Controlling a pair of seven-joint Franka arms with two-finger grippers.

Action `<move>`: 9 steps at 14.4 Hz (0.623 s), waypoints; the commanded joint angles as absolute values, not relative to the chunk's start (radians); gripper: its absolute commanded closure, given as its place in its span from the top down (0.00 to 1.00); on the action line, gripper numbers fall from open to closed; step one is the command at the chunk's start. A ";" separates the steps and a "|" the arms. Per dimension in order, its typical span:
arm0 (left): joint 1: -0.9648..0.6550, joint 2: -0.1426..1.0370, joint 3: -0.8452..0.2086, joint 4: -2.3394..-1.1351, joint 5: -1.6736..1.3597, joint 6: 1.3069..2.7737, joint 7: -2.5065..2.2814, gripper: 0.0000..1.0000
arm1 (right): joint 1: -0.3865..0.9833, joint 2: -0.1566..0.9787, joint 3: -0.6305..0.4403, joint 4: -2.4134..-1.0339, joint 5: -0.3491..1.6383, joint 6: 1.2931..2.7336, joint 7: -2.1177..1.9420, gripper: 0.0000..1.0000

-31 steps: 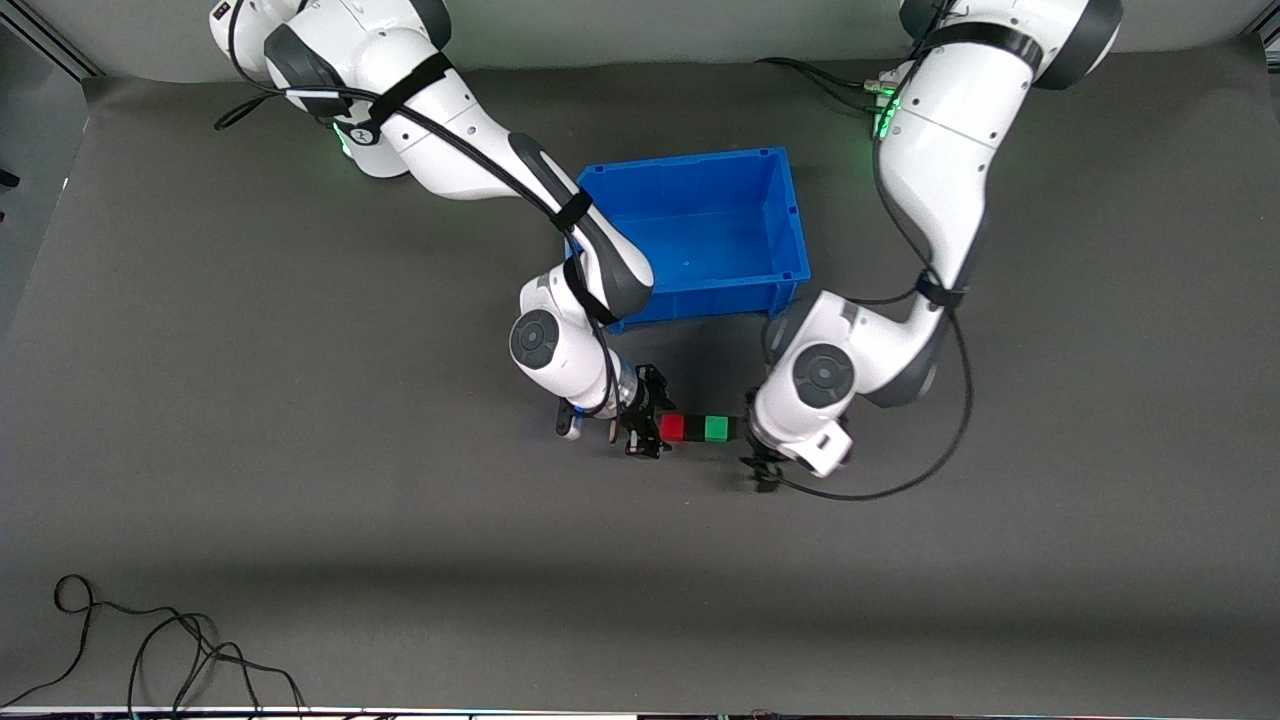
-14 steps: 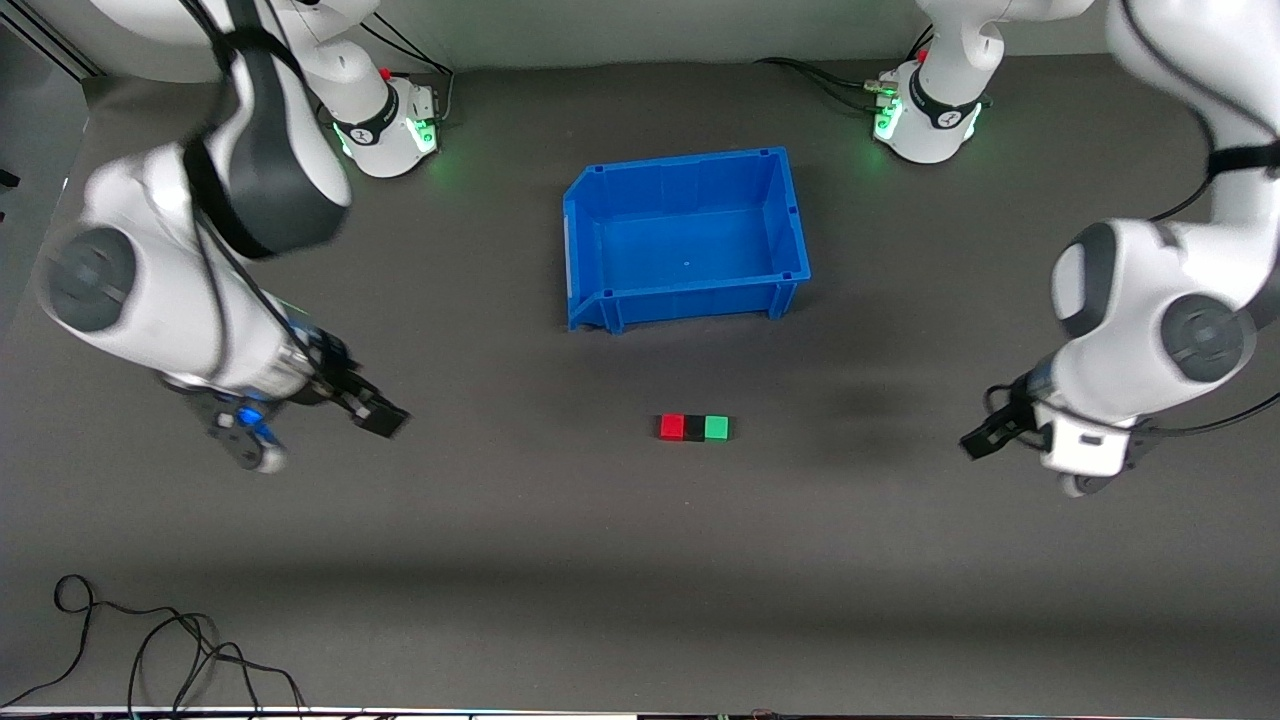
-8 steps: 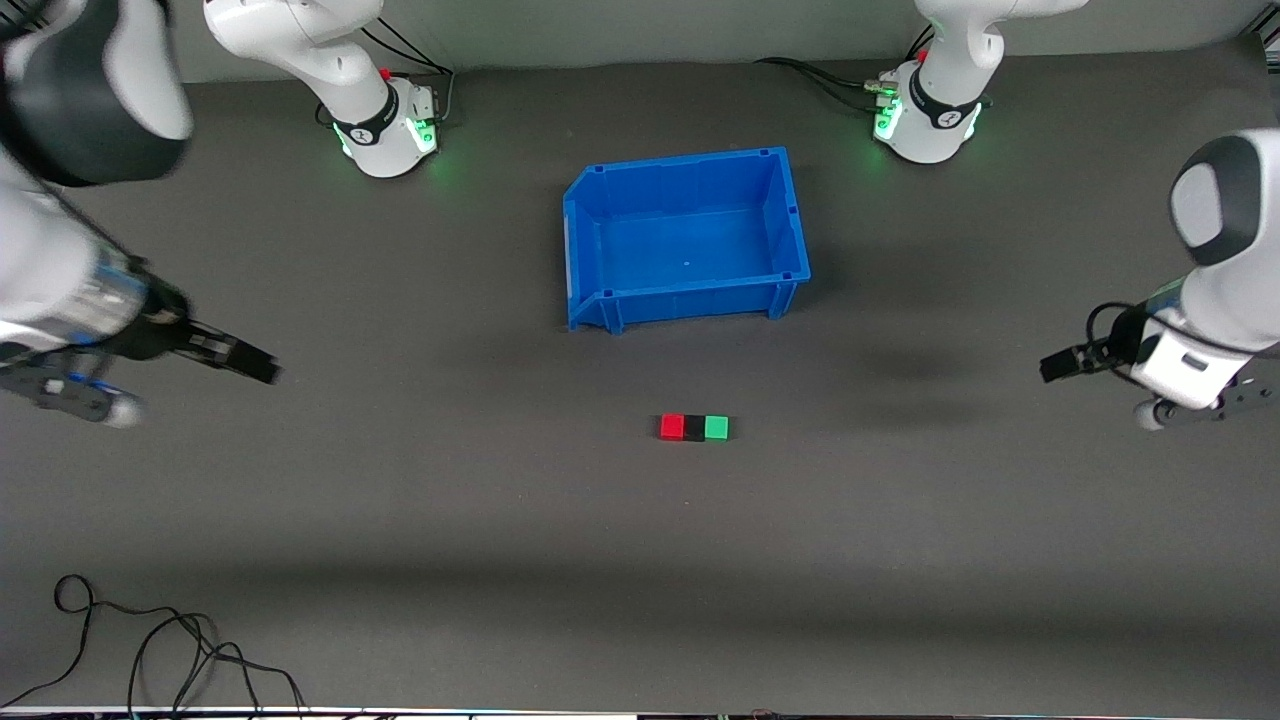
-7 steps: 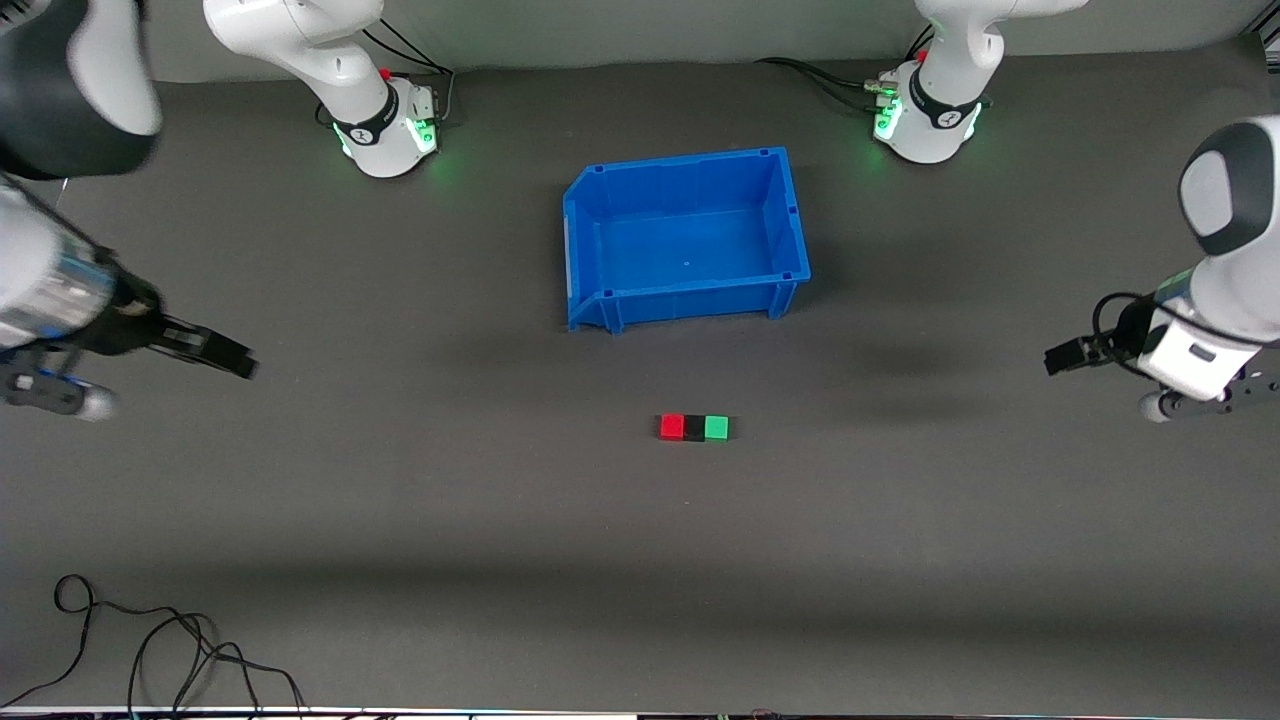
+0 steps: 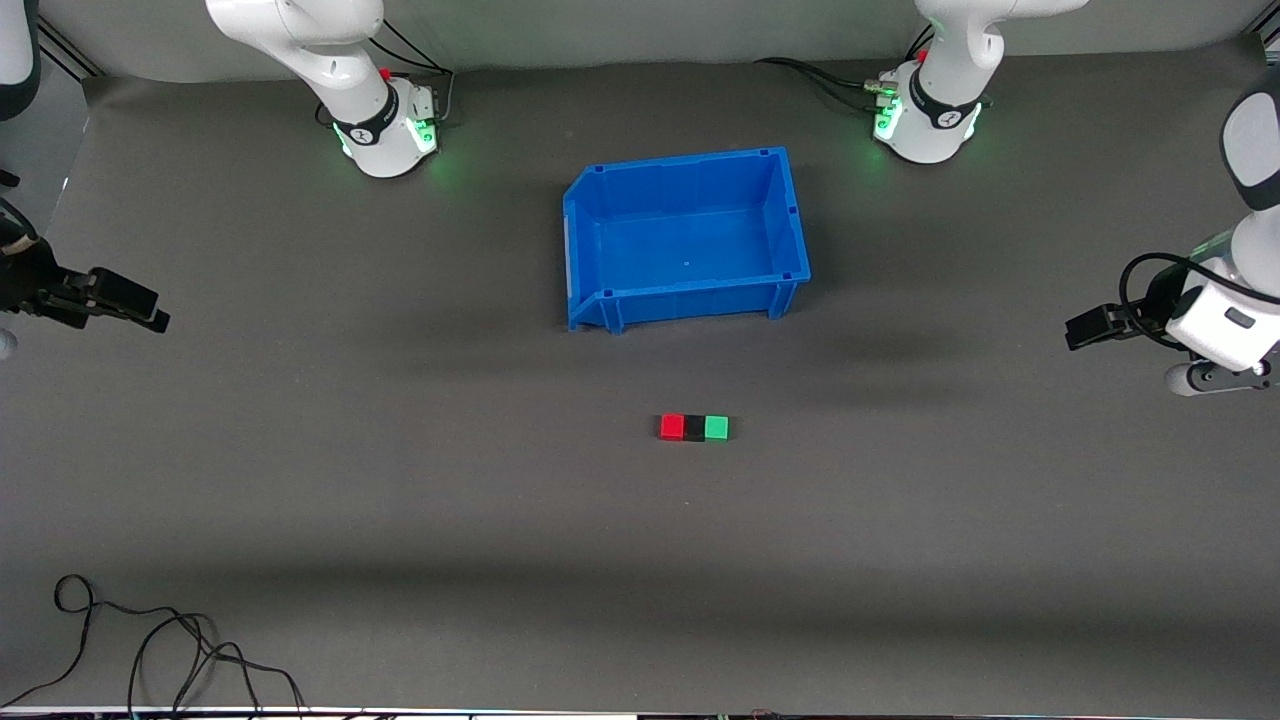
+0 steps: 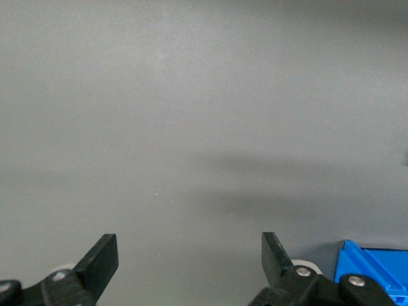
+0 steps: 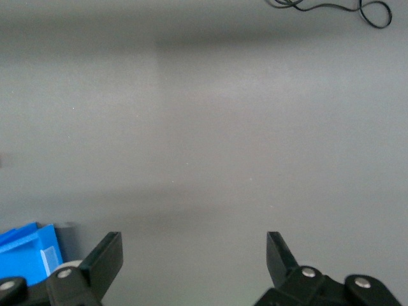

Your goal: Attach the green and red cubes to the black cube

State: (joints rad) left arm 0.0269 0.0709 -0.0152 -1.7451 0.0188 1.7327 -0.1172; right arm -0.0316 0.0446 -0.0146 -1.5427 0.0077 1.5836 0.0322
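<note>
The red cube [image 5: 672, 427], black cube [image 5: 694, 429] and green cube [image 5: 716, 428] lie in one touching row on the table, the black one in the middle, nearer to the camera than the blue bin. My left gripper [image 5: 1085, 330] is open and empty over the left arm's end of the table, well apart from the cubes. My right gripper [image 5: 145, 312] is open and empty over the right arm's end. The left wrist view shows the left gripper [image 6: 188, 239] over bare mat. The right wrist view shows the right gripper [image 7: 194, 237] over bare mat. No cube shows in either wrist view.
A blue bin [image 5: 690, 300] stands empty at the table's middle, between the cubes and the bases; its corner shows in the left wrist view [image 6: 376, 264] and the right wrist view [image 7: 25, 255]. A loose black cable [image 5: 150, 650] lies at the near edge, toward the right arm's end.
Both grippers let go of the cube row and drew back outward to their own ends of the table. The three cubes have stayed joined in place.
</note>
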 commanded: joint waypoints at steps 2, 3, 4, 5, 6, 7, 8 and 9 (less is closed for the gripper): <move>0.009 0.159 -0.014 -1.591 0.035 1.611 -0.121 1.00 | -0.034 0.017 -0.002 -1.568 -0.020 1.557 -0.003 1.00; 0.009 0.187 -0.017 -1.547 0.034 1.570 -0.127 1.00 | -0.035 0.017 -0.003 -1.566 -0.018 1.559 -0.005 1.00; 0.009 0.199 -0.017 -1.528 0.022 1.546 -0.120 1.00 | -0.037 0.018 -0.005 -1.568 -0.011 1.557 -0.003 1.00; 0.015 0.201 -0.017 -1.525 0.014 1.552 -0.106 1.00 | -0.035 0.021 -0.014 -1.566 -0.006 1.559 -0.003 1.00; 0.020 0.195 -0.018 -1.529 0.003 1.557 -0.098 1.00 | -0.035 0.023 -0.015 -1.568 -0.002 1.557 -0.002 1.00; 0.015 0.187 -0.017 -1.537 0.005 1.571 -0.088 1.00 | -0.034 0.028 -0.015 -1.566 0.005 1.557 0.002 1.00; 0.011 0.163 -0.017 -1.570 0.014 1.601 -0.089 1.00 | -0.032 0.031 -0.015 -1.566 0.006 1.557 0.005 1.00; 0.003 0.122 -0.017 -1.633 0.015 1.659 -0.089 1.00 | -0.032 0.029 -0.015 -1.566 0.006 1.557 0.009 1.00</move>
